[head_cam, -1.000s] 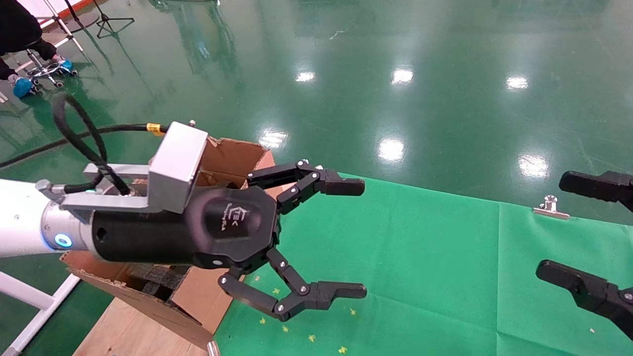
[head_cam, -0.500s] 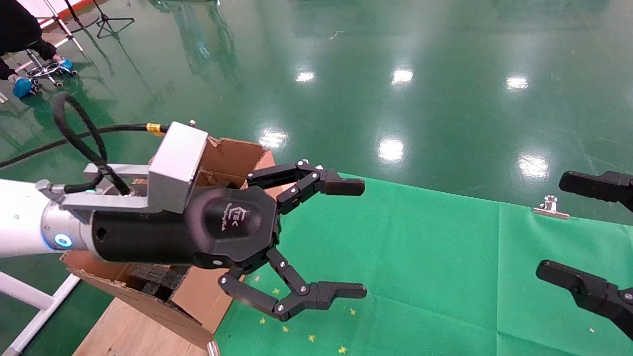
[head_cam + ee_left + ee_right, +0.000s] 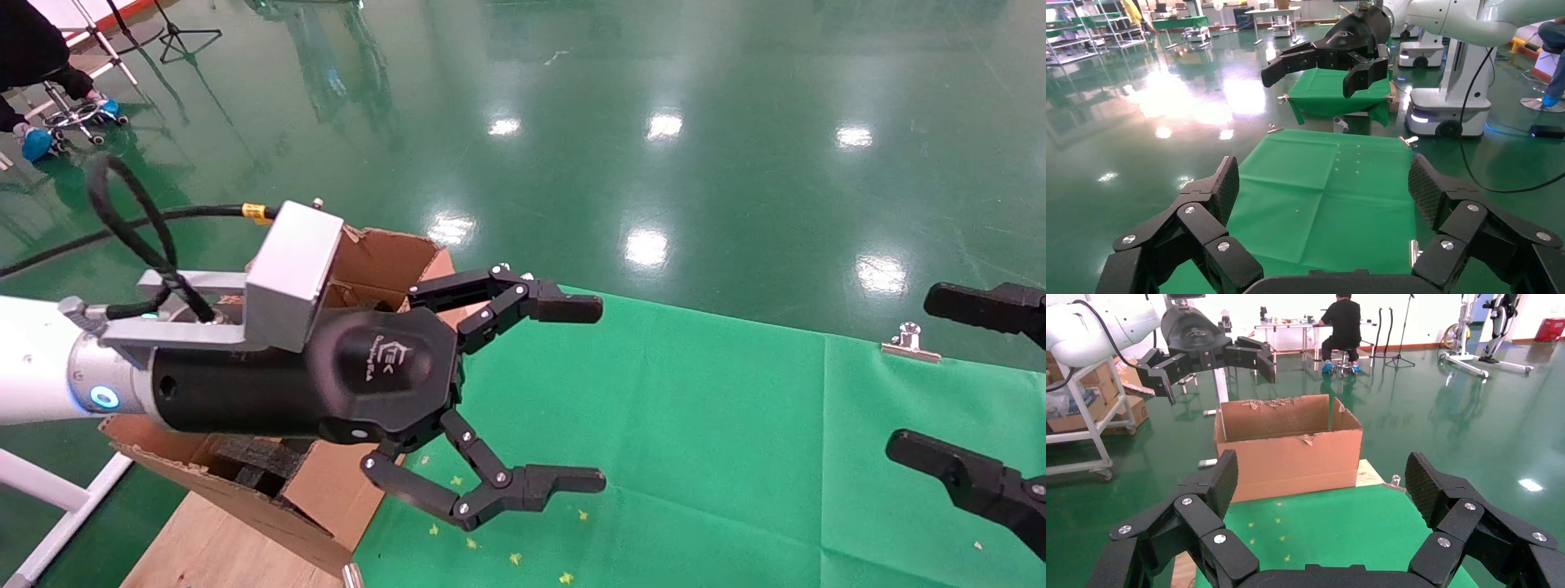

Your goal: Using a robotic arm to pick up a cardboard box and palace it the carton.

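Note:
The cardboard box is in view in the head view and the right wrist view. The carton [image 3: 384, 253] stands at the left end of the table, flaps up, with black foam [image 3: 253, 461] inside; the right wrist view shows its long side [image 3: 1291, 459]. My left gripper [image 3: 601, 394] hangs open and empty in the air beside the carton, fingers pointing over the green cloth [image 3: 695, 425]. It holds nothing in its own wrist view [image 3: 1324, 193]. My right gripper [image 3: 909, 373] hovers open and empty at the right edge, and it is just as empty in the right wrist view [image 3: 1321, 484].
A metal clip [image 3: 909, 343] pins the cloth at the far right edge. The carton rests on a wooden board [image 3: 212, 547]. A white frame [image 3: 49, 490] stands left of the table. A person sits on a stool [image 3: 1343, 324] far off on the glossy green floor.

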Motion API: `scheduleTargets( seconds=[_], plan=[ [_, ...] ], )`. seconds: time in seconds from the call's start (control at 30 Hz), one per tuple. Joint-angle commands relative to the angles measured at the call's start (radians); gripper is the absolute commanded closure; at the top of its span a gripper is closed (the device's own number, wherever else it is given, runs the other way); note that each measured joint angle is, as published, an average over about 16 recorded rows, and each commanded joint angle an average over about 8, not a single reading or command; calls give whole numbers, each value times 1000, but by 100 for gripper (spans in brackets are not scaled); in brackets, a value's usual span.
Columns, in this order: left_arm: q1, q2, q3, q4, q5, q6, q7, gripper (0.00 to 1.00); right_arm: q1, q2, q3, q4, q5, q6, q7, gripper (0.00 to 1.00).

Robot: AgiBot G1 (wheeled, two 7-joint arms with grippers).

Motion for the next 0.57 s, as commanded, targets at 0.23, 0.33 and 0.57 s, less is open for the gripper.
scheduleTargets(
  seconds=[0.23,0.33,0.57],
  plan=[
    [0,0,0,0,0,0,0,0,0,0,0,0,0,0,0,0],
    [0,0,0,0,0,0,0,0,0,0,0,0,0,0,0,0],
    [0,0,0,0,0,0,0,0,0,0,0,0,0,0,0,0]
  ],
)
